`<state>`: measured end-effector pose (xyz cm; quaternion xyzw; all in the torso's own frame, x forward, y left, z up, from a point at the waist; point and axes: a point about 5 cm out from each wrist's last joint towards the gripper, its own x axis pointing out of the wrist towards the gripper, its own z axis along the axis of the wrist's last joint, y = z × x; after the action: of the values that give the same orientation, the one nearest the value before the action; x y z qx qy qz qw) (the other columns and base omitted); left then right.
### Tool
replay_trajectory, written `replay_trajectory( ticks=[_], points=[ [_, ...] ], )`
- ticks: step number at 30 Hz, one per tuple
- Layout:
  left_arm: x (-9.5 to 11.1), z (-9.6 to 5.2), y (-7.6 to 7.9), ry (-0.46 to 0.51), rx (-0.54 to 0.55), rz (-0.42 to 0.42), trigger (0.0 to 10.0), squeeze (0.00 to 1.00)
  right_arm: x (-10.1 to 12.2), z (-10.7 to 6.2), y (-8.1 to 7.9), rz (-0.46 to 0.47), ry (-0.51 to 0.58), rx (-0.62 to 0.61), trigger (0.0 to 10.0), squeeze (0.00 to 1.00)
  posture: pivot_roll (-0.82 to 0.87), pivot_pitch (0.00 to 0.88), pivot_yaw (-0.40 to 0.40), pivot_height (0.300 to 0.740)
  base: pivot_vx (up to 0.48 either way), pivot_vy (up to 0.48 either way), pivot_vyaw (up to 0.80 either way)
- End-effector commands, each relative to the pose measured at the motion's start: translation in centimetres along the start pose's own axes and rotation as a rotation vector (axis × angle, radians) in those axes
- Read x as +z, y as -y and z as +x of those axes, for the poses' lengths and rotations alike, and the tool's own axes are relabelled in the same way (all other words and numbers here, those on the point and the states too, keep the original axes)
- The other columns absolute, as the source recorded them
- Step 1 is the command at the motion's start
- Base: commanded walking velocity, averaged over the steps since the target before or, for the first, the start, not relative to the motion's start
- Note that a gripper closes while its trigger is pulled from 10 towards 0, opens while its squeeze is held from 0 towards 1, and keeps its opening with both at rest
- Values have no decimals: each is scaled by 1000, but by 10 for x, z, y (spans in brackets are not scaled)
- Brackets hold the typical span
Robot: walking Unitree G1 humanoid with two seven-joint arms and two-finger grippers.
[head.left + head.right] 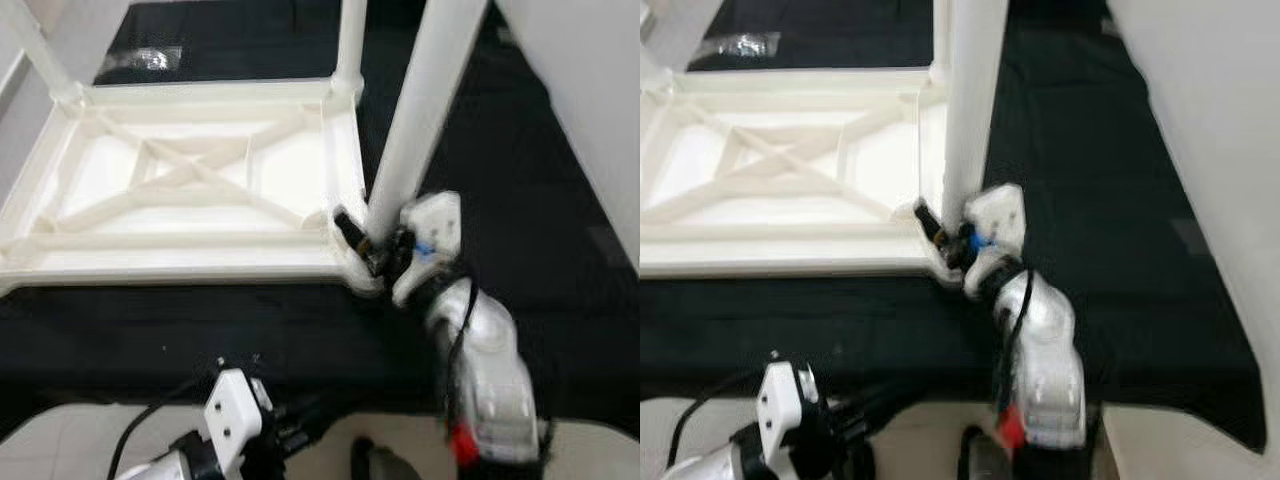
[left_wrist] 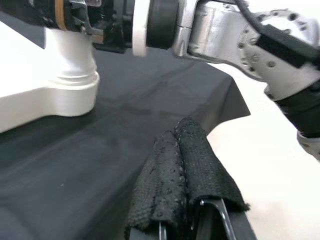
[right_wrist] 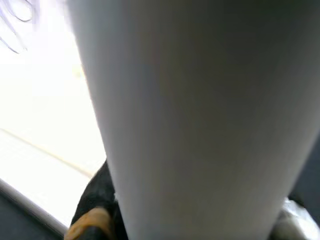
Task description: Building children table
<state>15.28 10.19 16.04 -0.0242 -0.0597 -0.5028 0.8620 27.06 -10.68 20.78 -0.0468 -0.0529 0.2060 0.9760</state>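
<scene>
Table top (image 1: 190,180) inverted on cloth (image 1: 520,230), left of centre. Leg (image 1: 425,105) upright in near right corner socket; second leg (image 1: 350,40) in far right corner. Right hand (image 1: 372,245) at near leg's base. Left hand (image 2: 182,165) nearer, on cloth edge.

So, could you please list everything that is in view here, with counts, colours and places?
Upturned plastic table top: one, white, cross-ribbed underside up, on the black cloth.
Plastic table legs: three in view, white, standing in the top's corners; the near-right one is gripped.
Black cloth: one, spread under the table.
Clear plastic wrapper: one, on the cloth beyond the top.
Pale floor: at the cloth's near edge.
Right gripper: shut around the near-right leg's base.
Left gripper: low, over the cloth's near edge, fingers together.
</scene>
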Motion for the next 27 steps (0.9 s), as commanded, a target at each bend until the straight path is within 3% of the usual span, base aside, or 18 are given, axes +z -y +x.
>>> replay_trajectory(
  ticks=[1, 5, 6, 7, 8, 10, 11, 12, 13, 15, 19, 24, 25, 26, 27],
  points=[
    [-8, 1, -2, -22, -4, -22, 10000, 0, -59, -19, -39, 162, -260, 24, 0, 0, 73, 277, -7, 740, 0, 0, 0],
    [-9, 2, -4, -20, -3, -15, 10000, 0, -59, -11, -36, 144, -260, 46, 0, 0, 71, 267, -13, 740, 0, 0, 0],
    [-10, 4, -6, -17, 0, -10, 10000, 0, -58, -4, -27, 107, -257, 36, 10000, 0, 70, 256, -24, 740, 0, 0, 0],
    [-11, 5, -7, -13, 7, -2, 10000, 0, -54, 2, -15, 65, -253, 58, 10000, 0, 68, 257, -30, 740, 0, 0, 0],
    [-11, 5, -7, -13, 7, -2, 10000, 0, -54, 2, -15, 65, -253, 58, 10000, 0, 68, 257, -30, 740, 0, 0, 0],
    [-10, 6, -9, -5, 20, 6, 10000, 0, -47, 11, 1, 41, -236, 200, 10000, 0, 67, 260, -36, 740, 0, 0, 0],
    [-10, 7, -8, -3, 22, 8, 10000, 0, -43, 14, 9, 22, -207, 287, 10000, 141, 69, 263, -38, 740, 0, 0, 0],
    [-10, 7, -8, -3, 22, 8, 10000, 0, -43, 14, 9, 22, -207, 287, 10000, 141, 69, 263, -38, 740, 0, 0, 0],
    [-9, 7, -8, -1, 23, 7, 10000, 0, -37, 14, 18, 26, -187, 381, 10000, 996, 73, 266, -37, 740, 0, 0, 0],
    [-8, 8, -6, 2, 22, 7, 10000, 0, -23, 15, 33, 2, -143, 505, 10000, 1000, 82, 281, -33, 740, 0, 0, 0],
    [-5, 6, -2, 3, 19, 2, 10000, 0, -5, 22, 55, -72, -106, 634, 10000, 1000, 90, 304, -26, 740, 0, 0, 0],
    [-4, 4, 0, 0, 12, -4, 10000, 0, 2, 32, 68, -101, -100, 658, 10000, 1000, 105, 321, -22, 740, 0, 0, 0],
    [-4, 3, 2, -4, 10, -6, 10000, 0, 7, 41, 74, -115, -95, 664, 10000, 388, 114, 331, -17, 740, 0, 0, 0],
    [-4, 3, 2, -4, 10, -6, 10000, 0, 7, 41, 74, -115, -95, 664, 10000, 388, 114, 331, -17, 740, 0, 0, 0],
    [-3, 1, 4, -9, 10, -9, 10000, 0, 13, 50, 79, -122, -87, 683, 10000, 0, 123, 342, -12, 740, 0, 0, 0]
  ],
)
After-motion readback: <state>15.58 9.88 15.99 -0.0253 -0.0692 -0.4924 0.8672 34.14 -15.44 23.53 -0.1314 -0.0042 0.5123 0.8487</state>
